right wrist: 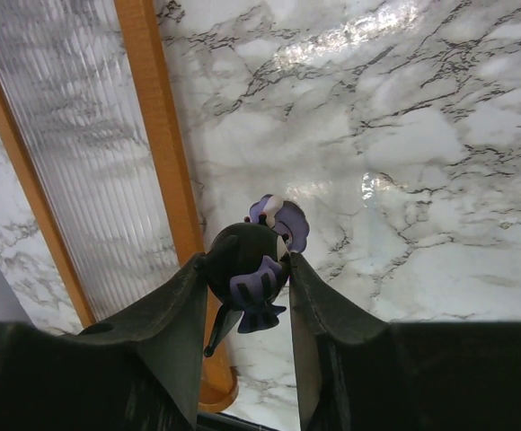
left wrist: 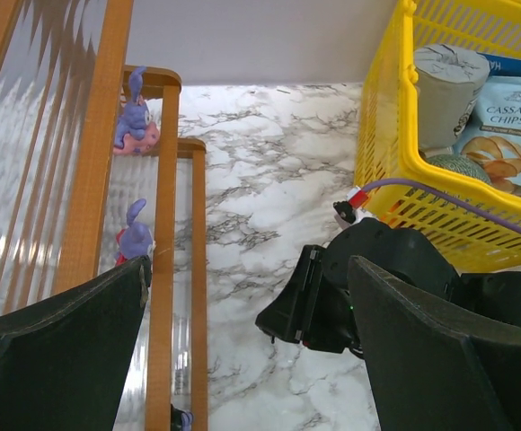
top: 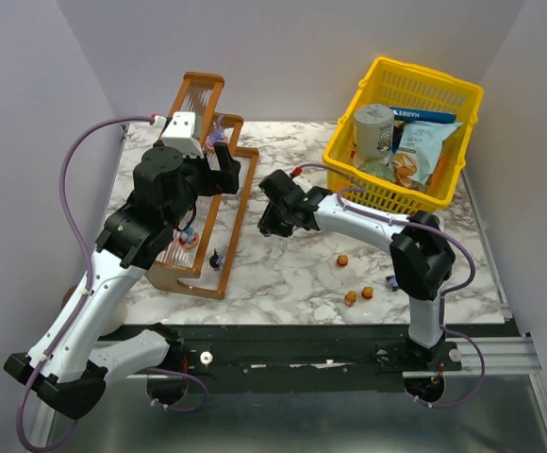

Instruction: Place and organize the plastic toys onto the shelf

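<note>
Currently the right arm stretches leftward across the table (top: 283, 274), its right pincer (top: 272, 220) pinching a dark purple toy (right wrist: 242, 260) just beside the outer rail of the shelf (top: 240, 200). The left arm bends over the shelf along the table's left edge, with the left pincer (left wrist: 247, 274) spread wide and holding nothing.

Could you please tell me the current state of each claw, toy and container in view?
Left claw: open, empty, above the shelf.
Right claw: shut on the dark figurine.
Dark figurine: gripped, beside the shelf's rail.
Shelf: holding purple figurines.
Purple figurines: standing on the tiers.
Orange toys: loose on the table.
Yellow basket: holding snack packets.
</note>
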You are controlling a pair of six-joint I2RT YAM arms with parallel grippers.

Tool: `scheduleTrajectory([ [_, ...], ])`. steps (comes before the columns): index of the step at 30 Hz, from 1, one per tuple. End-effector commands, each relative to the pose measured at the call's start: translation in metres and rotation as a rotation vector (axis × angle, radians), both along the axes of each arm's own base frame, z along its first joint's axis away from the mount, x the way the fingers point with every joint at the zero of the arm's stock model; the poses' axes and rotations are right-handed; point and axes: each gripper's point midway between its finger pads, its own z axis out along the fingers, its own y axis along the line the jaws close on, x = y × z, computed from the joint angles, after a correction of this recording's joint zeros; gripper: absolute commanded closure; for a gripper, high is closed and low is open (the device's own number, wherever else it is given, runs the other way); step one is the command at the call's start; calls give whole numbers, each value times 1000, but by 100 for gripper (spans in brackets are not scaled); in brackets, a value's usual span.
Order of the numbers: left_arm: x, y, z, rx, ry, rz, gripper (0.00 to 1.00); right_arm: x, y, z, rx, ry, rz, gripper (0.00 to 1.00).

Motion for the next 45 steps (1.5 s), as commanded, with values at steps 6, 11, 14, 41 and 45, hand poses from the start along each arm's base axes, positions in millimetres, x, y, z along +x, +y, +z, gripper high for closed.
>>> scheduleTrajectory([
  [6, -4, 4, 5, -1, -13, -4, 1, 26, -40, 80, -61, -271, -88, 94],
  [11, -6, 5, 3, -4, -8, -6, 1, 21, -45, 97, -47, -303, -99, 95],
  [14, -7, 4, 3, -12, -6, -7, 1, 20, -47, 100, -51, -314, -92, 94],
  [41, -4, 18, 4, -17, 41, 43, 1, 8, 79, 42, -14, -172, 382, 96],
  [45, -5, 20, 10, -24, 31, 43, 1, 3, 93, 28, 11, -155, 422, 96],
])
